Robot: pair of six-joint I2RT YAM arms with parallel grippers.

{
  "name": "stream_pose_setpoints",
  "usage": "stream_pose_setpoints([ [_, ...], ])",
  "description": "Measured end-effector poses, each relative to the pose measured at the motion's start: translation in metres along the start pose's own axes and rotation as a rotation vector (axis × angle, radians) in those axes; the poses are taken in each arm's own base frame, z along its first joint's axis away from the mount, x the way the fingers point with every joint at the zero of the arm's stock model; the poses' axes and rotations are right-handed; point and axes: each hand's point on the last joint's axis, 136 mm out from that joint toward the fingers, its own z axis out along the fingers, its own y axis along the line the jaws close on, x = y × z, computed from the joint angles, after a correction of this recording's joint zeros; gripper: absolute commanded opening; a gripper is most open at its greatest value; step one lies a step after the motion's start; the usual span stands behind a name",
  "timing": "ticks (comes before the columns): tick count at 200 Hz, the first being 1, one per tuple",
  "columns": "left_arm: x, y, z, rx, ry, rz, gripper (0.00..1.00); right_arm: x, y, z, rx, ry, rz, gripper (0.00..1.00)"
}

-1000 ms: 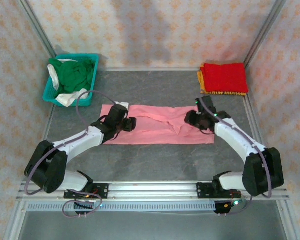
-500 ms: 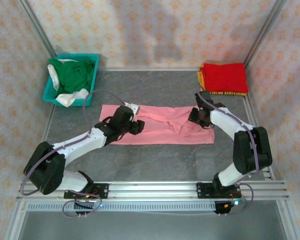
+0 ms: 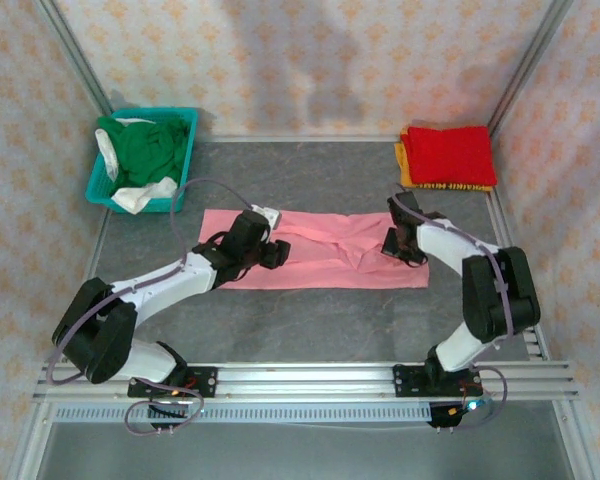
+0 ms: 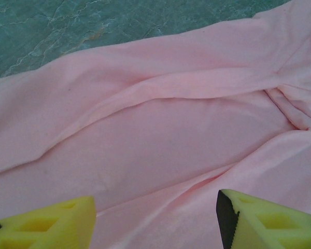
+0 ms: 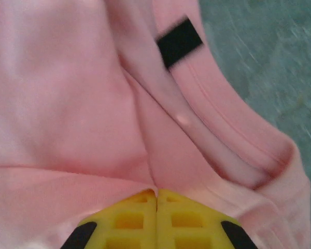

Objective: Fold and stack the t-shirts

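Pink t-shirt (image 3: 325,262) mid-fold: right claw (image 5: 156,193) pinches its right end; left claw (image 4: 155,202), part open, waits above it.

a pink t-shirt (image 5: 67,104) is seen wrinkled, with a black tag (image 5: 179,41) by its collar (image 5: 233,140). cloth is pinched in the right gripper (image 5: 156,196). green-grey table (image 5: 269,46) is seen far right.

Teal plastic basket (image 3: 191,130) at upper left, grey marbled tabletop (image 3: 310,175), aluminium rail (image 3: 310,380) along the bottom, patterned backdrop walls (image 3: 310,60)
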Motion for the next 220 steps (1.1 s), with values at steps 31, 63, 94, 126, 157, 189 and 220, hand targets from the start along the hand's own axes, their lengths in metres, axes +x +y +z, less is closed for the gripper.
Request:
stream_pose_setpoints([
  [31, 0.006, 0.003, 0.007, -0.019, 0.021, 0.002, 0.64, 0.022, -0.015, -0.002, -0.033, -0.042, 0.061, 0.15],
  [63, 0.012, 0.006, 0.014, -0.037, 0.041, 0.002, 0.64, 0.034, -0.023, 0.001, -0.048, -0.064, 0.117, 0.36],
  [94, 0.016, 0.008, 0.017, -0.046, 0.053, 0.002, 0.64, 0.026, -0.016, -0.003, -0.082, -0.085, 0.125, 0.35],
  [126, 0.013, 0.009, 0.016, -0.052, 0.042, -0.005, 0.64, 0.011, 0.003, -0.03, -0.173, -0.157, 0.12, 0.31],
  [157, 0.005, 0.011, 0.008, -0.061, 0.008, -0.009, 0.64, 0.006, 0.047, -0.06, -0.296, -0.208, 0.057, 0.31],
  [189, 0.0, 0.01, 0.004, -0.057, -0.009, -0.011, 0.64, 0.014, 0.077, -0.052, -0.368, -0.159, 0.058, 0.27],
  [220, 0.0, 0.01, 0.003, -0.057, -0.01, -0.011, 0.64, 0.027, 0.089, -0.026, -0.369, -0.072, 0.079, 0.27],
])
